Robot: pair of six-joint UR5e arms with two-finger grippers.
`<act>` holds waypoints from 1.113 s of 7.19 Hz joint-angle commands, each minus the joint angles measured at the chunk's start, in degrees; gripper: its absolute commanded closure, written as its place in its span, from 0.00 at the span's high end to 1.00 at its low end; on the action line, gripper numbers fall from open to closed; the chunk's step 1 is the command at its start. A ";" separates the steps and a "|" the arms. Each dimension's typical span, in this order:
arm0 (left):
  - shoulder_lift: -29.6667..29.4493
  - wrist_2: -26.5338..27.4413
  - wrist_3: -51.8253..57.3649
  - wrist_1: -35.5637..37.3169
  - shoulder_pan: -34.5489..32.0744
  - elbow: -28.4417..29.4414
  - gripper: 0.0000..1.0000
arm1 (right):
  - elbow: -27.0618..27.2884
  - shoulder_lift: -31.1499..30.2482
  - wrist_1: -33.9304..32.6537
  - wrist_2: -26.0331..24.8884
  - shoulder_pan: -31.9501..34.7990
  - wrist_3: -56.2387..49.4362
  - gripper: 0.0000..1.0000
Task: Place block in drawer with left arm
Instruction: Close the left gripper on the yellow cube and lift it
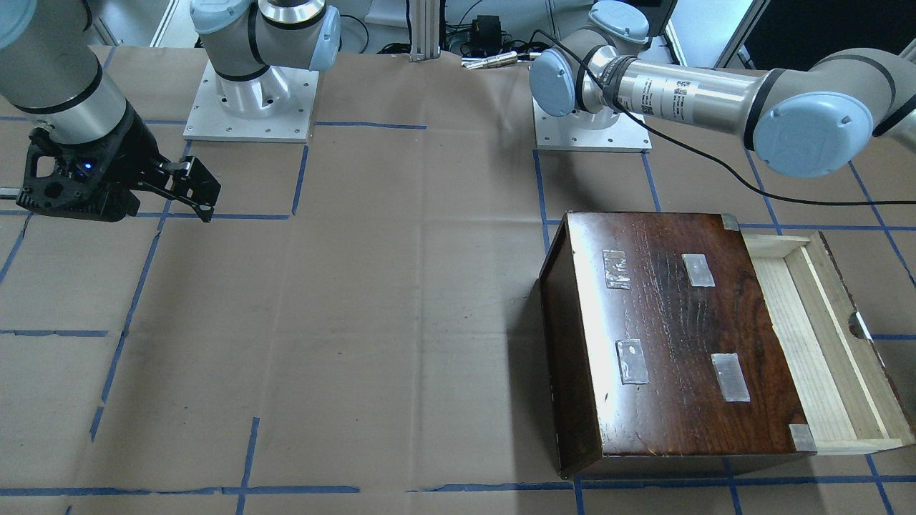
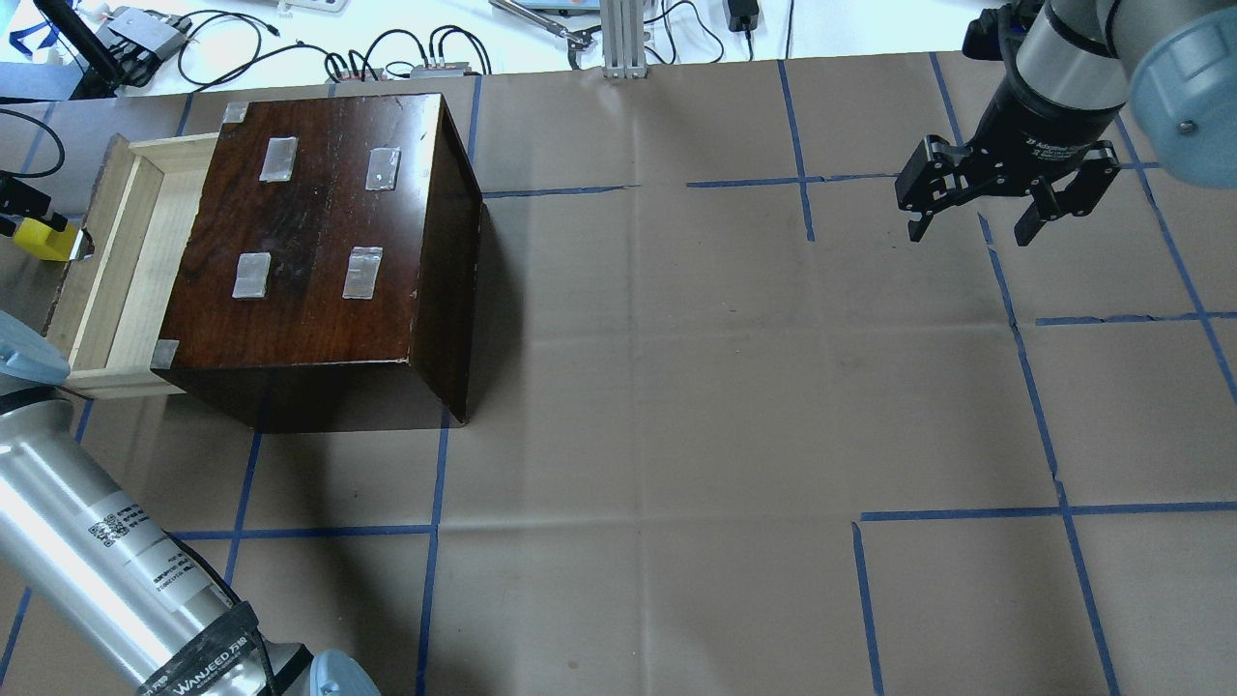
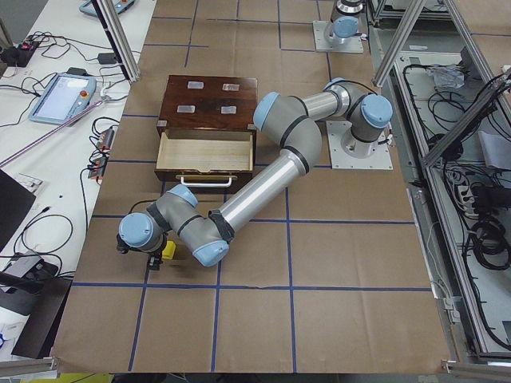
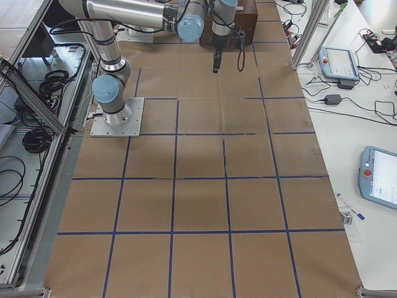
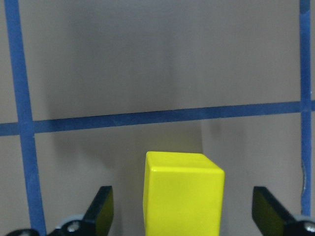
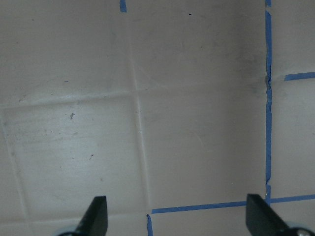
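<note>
The yellow block (image 5: 183, 191) stands on the brown paper between the wide-spread fingers of my left gripper (image 5: 182, 216), with a gap on each side. In the overhead view the block (image 2: 39, 239) is at the far left edge, just outside the front board of the drawer. The pale wood drawer (image 2: 126, 251) is pulled out of the dark-brown box (image 2: 319, 222) and looks empty. The side view shows the block (image 3: 168, 250) under the left gripper (image 3: 152, 257). My right gripper (image 2: 969, 234) is open and empty, hovering far off on the right.
The box (image 1: 673, 336) has several tape patches on top. The drawer (image 1: 823, 343) opens toward the table's left end. Cables and a metal post (image 2: 623, 39) lie along the far edge. Blue tape lines cross the paper.
</note>
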 commanded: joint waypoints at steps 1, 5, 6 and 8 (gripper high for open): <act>-0.53 1.22 -0.01 -0.02 -0.02 0.36 0.69 | 0.03 0.00 -0.06 0.00 0.00 0.00 1.00; 3.05 1.94 0.16 -1.06 0.07 1.07 0.35 | 0.03 0.00 -0.06 0.00 0.00 0.00 1.00; 6.64 1.94 0.16 -4.20 0.07 0.02 0.35 | -0.06 0.00 -0.06 0.00 0.00 0.00 1.00; 13.94 2.11 -0.10 -12.12 0.42 -1.73 0.34 | 0.03 0.00 0.02 0.00 0.00 0.00 1.00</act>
